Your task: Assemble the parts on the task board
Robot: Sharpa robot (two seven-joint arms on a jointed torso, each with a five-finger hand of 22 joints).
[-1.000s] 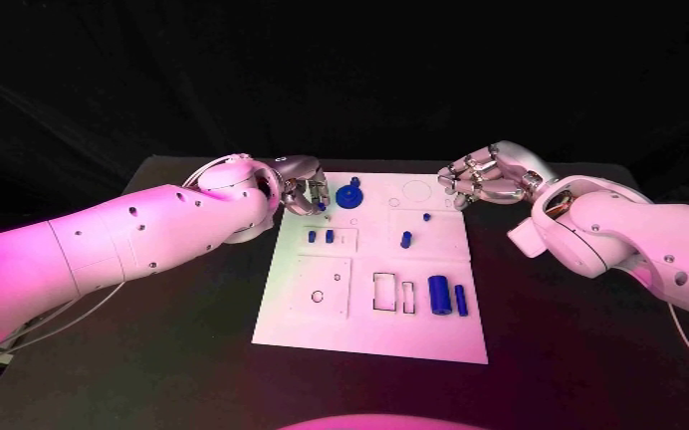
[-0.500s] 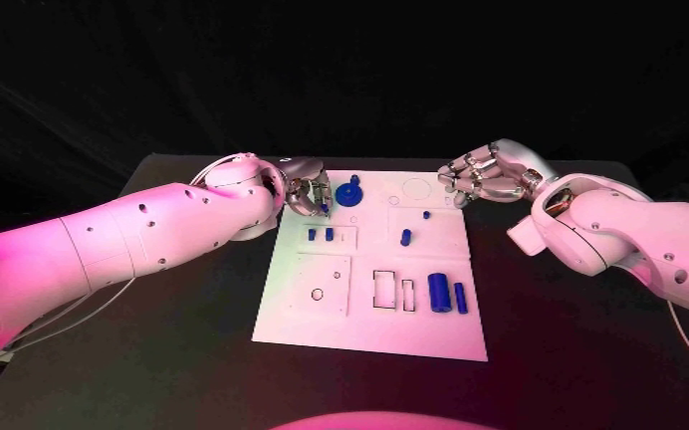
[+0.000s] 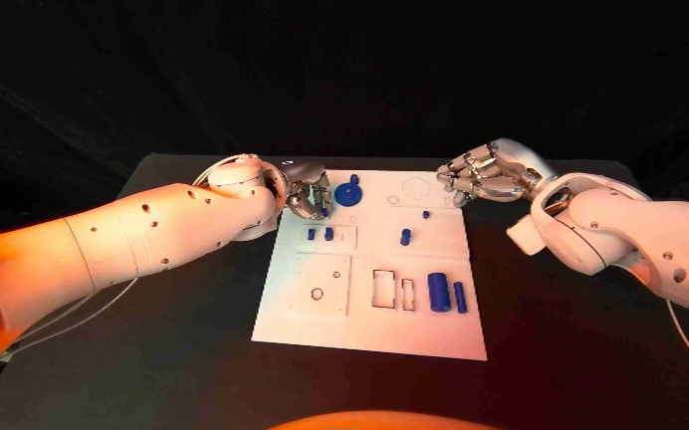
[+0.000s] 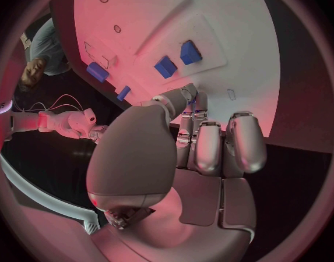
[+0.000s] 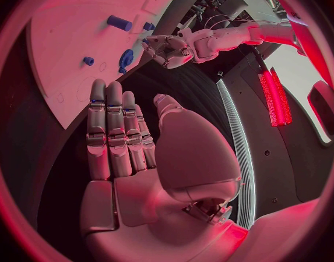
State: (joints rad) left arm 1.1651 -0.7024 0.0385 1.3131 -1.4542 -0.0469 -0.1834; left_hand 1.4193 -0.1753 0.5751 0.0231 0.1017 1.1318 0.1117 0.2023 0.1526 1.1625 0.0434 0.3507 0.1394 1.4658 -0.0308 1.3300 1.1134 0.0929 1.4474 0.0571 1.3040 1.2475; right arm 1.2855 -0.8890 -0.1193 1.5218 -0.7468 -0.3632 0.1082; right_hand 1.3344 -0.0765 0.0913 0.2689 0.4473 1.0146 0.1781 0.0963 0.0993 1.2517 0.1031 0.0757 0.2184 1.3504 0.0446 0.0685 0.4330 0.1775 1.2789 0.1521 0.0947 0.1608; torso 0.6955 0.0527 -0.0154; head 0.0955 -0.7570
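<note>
My left robot hand [image 3: 308, 194], fingers closed on a small blue peg, hovers at the task board [image 3: 376, 322] on the counter, just beside the blue disc-shaped part [image 3: 349, 194]; my right robot hand [image 3: 480, 179], fingers loosely spread, holds nothing at the board's opposite far corner.

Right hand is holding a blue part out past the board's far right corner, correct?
Not quite. The right hand is at the board's far right corner, but it holds nothing: the right wrist view shows its fingers straight and bare.
</note>
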